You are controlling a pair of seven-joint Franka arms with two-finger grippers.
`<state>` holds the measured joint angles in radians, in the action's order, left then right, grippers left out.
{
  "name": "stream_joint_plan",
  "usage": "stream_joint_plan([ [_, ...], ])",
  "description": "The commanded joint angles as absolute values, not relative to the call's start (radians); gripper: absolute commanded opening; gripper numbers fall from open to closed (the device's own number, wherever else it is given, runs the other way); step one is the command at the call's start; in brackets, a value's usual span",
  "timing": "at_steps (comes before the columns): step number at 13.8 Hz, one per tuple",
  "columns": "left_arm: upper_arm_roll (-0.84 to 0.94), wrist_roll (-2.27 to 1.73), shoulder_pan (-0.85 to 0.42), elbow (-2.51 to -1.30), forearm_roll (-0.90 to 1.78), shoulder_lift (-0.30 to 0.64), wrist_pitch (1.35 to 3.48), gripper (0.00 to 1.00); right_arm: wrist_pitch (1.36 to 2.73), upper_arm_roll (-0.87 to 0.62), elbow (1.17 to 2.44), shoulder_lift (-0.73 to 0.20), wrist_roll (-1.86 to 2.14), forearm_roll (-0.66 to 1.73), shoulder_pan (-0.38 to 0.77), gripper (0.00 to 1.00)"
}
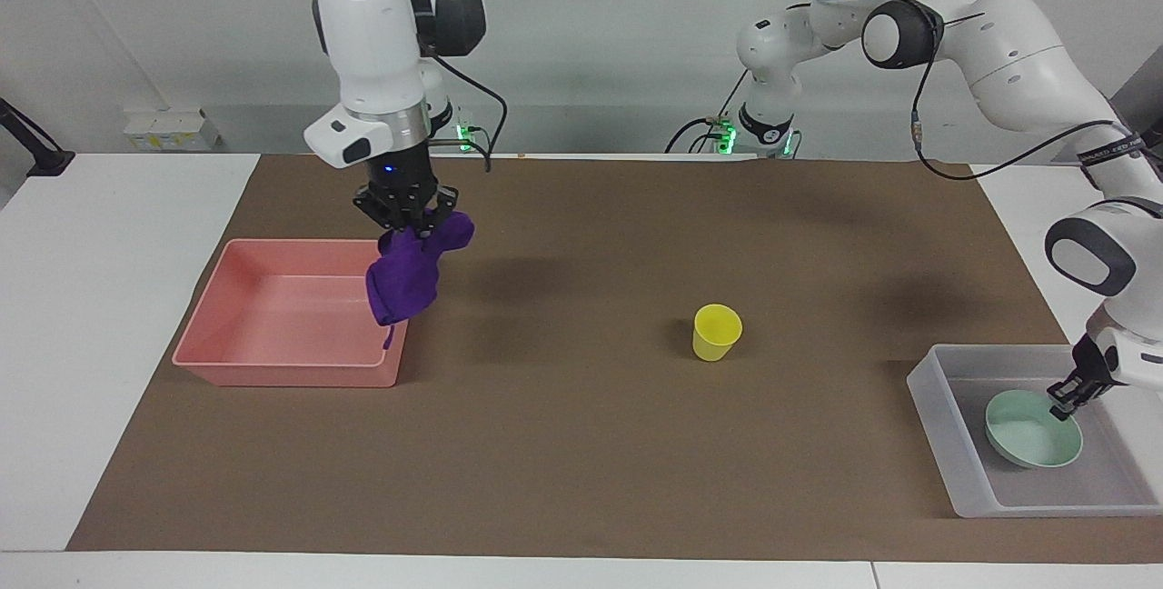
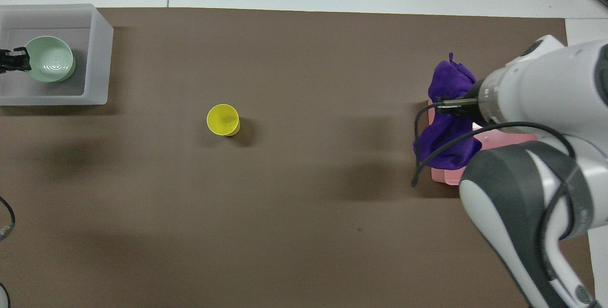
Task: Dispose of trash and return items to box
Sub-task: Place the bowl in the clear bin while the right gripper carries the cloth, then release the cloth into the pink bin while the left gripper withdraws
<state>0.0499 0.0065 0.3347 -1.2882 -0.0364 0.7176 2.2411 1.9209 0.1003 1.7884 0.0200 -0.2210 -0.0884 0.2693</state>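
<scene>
My right gripper is shut on the deep-purple rag, which hangs in the air over the pink tray's wall nearest the table's middle; the rag also shows in the overhead view. My left gripper is low inside the frosted-white box at the left arm's end of the table. It is shut on the rim of the mint-green bowl, which sits level in the box. The yellow cup stands upright on the brown mat between the box and the tray, apart from both grippers.
The pink tray lies at the right arm's end of the mat and holds nothing. In the overhead view my right arm covers most of the pink tray. The brown mat covers the table's middle.
</scene>
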Motion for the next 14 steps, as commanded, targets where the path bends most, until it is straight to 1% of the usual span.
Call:
stream_joint_plan([
  [1,0.055,0.052,0.336,-1.298,-0.066,0.695,2.204,0.45,1.933,0.087,1.851,0.041,-0.077,-0.1,0.128,0.0],
  [2,0.055,0.087,0.333,-1.298,-0.064,0.678,2.189,0.5,1.962,0.087,1.9,0.052,-0.017,-0.1,0.074,0.0],
  [3,0.06,0.113,0.331,-1.298,-0.064,0.66,2.183,0.73,2.02,0.087,1.936,0.052,0.024,-0.098,0.033,0.0],
  [4,0.063,0.135,0.33,-1.301,-0.067,0.635,2.183,0.85,2.057,0.087,1.963,0.046,0.059,-0.1,-0.004,0.0],
  [5,0.064,0.161,0.322,-1.304,-0.064,0.609,2.168,0.88,2.084,0.087,1.985,0.034,0.089,-0.098,-0.043,0.0],
  [6,0.064,0.172,0.31,-1.308,-0.061,0.585,2.143,1.0,2.114,0.087,2.018,0.02,0.109,-0.098,-0.072,0.0],
  [7,0.066,0.172,0.286,-1.319,-0.058,0.55,2.123,1.0,2.158,0.087,2.048,0.005,0.126,-0.098,-0.095,0.0],
  [9,0.066,0.17,0.238,-1.397,-0.054,0.459,2.1,1.0,2.221,0.086,2.11,-0.009,0.114,-0.095,-0.103,0.0],
  [12,0.066,0.16,0.161,-1.605,-0.052,0.289,2.103,1.0,2.276,0.084,2.144,-0.041,0.051,-0.084,-0.084,0.0],
  [14,0.066,0.137,0.092,-1.713,-0.051,0.214,2.1,1.0,2.363,0.083,2.177,-0.072,0.026,-0.083,-0.072,0.0],
])
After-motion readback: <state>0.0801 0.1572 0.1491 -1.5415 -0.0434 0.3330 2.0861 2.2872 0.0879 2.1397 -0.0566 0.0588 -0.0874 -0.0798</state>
